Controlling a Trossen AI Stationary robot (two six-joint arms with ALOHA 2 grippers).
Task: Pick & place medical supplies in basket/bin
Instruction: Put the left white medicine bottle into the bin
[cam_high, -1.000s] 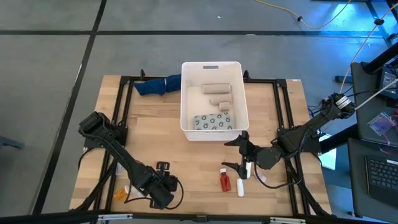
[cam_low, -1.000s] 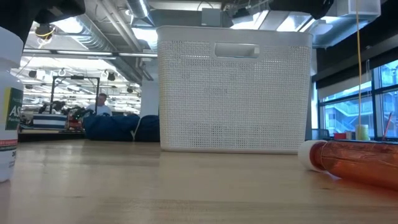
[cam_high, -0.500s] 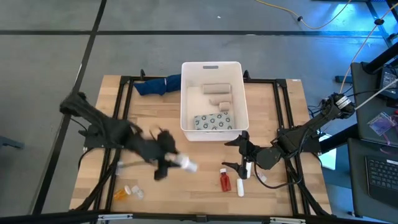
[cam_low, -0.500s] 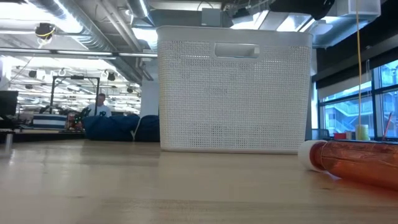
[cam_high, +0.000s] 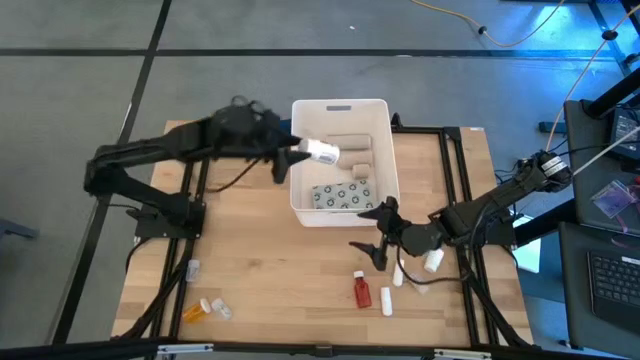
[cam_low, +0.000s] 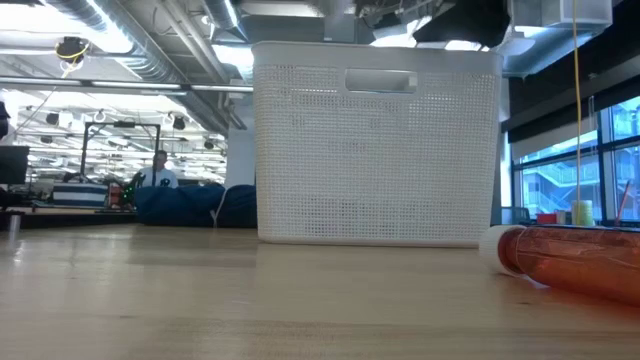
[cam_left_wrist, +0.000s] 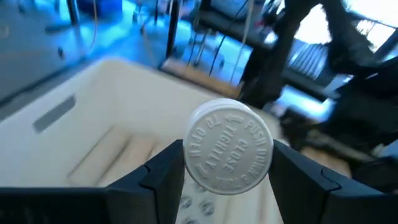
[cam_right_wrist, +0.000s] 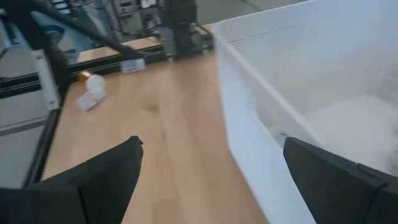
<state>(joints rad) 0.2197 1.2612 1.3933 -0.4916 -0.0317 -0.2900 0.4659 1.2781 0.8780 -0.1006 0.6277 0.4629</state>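
My left gripper (cam_high: 303, 152) is shut on a white pill bottle (cam_high: 323, 152), held over the left rim of the white basket (cam_high: 296, 160); the left wrist view shows its lid (cam_left_wrist: 229, 154) above the basket's inside. Beige rolls (cam_high: 349, 143) and a grey blister pack (cam_high: 342, 195) lie in the basket. My right gripper (cam_high: 370, 231) hangs open just off the basket's near right corner, touching nothing. On the table lie a red bottle (cam_high: 361, 291), white tubes (cam_high: 388, 300) and an orange bottle (cam_high: 193, 312). My left gripper pinches the white pill bottle between its two fingers (cam_left_wrist: 163, 175), on the body just behind the lid (cam_left_wrist: 205, 180). The fingers come level from the table's left. The bottle lies sideways, lid pointing toward the table's left, lifted clear above the basket.
A dark blue cloth (cam_high: 255, 137) lies left of the basket's far end. A small white item (cam_high: 432, 262) lies beside the right arm, and small pieces (cam_high: 221, 310) sit near the orange bottle. Black frame rails (cam_high: 200, 180) run along the table's sides. The low view shows the basket wall (cam_low: 375, 145).
My left gripper has swung from the table's near left part up and toward the far edge and the right, carrying the white bottle lifted clear until it stands over the basket's left rim. My right gripper has shifted a little toward the basket.
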